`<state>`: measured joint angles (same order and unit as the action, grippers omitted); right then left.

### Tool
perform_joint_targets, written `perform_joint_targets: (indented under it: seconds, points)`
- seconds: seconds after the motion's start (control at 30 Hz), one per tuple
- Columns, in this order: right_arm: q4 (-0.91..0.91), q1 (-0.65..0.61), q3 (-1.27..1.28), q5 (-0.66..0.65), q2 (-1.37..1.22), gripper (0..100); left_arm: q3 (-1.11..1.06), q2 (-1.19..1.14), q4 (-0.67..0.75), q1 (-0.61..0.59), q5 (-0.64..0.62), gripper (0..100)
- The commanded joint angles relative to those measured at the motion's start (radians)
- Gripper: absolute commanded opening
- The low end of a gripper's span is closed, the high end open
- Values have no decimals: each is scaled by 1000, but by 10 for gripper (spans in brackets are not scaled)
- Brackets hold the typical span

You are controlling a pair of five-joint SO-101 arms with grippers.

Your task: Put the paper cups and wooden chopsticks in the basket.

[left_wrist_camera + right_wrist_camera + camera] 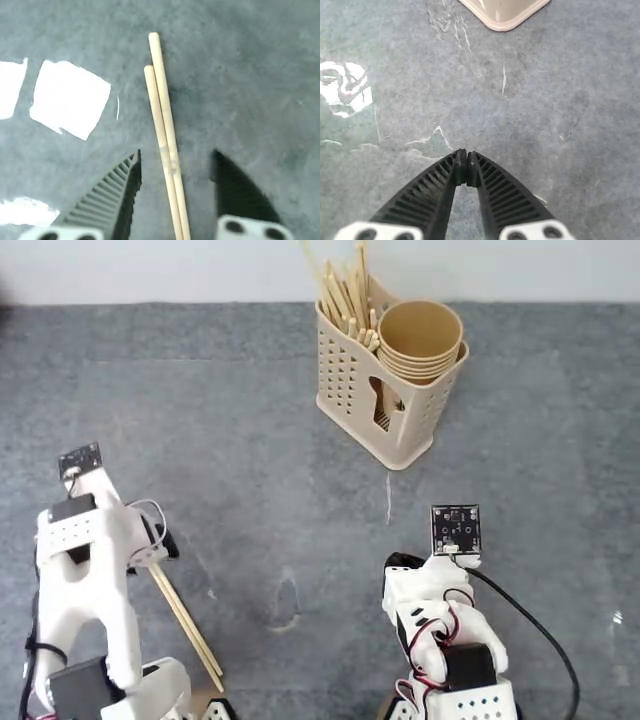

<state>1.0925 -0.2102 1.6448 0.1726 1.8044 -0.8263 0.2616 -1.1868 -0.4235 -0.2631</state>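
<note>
The beige plastic basket with holes [375, 405] stands at twelve o'clock on the grey mat [250, 440]. The stack of tan paper cups [420, 335] already sits inside it. Two long wooden chopsticks [165, 135] lie flat at eight o'clock, well apart from it. The left gripper [176, 154] hangs over them, fingers spread, one each side, likely so it can pinch them. The right gripper [466, 152], at five o'clock, is pressed together and empty.

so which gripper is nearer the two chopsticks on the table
Left. The left gripper is open right over the chopsticks, one finger each side. The right gripper is shut, short of the basket, away from them.
</note>
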Motion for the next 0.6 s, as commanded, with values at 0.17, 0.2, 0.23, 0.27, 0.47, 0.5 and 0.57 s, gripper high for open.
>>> perform_joint_targets:
  seconds: [0.17,0.2,0.23,0.27,0.47,0.5,0.57]
  points:
    - [-12,-5,-9,-2,8,19,-154,8,233,-2,11,272]
    - [-12,-5,-9,-2,8,19,-171,8,252,-2,11,270]
    - [-12,-5,-9,-2,8,19,-179,8,264,-2,9,262]
    - [-12,-5,-9,-2,8,19,-185,8,276,-2,6,246]
    - [-12,-5,-9,-2,8,19,-209,-18,359,0,3,47]
    - [-12,-5,-9,-2,8,19,-200,-32,350,5,3,24]
    - [-12,-5,-9,-2,8,19,-177,-60,338,15,-2,14]
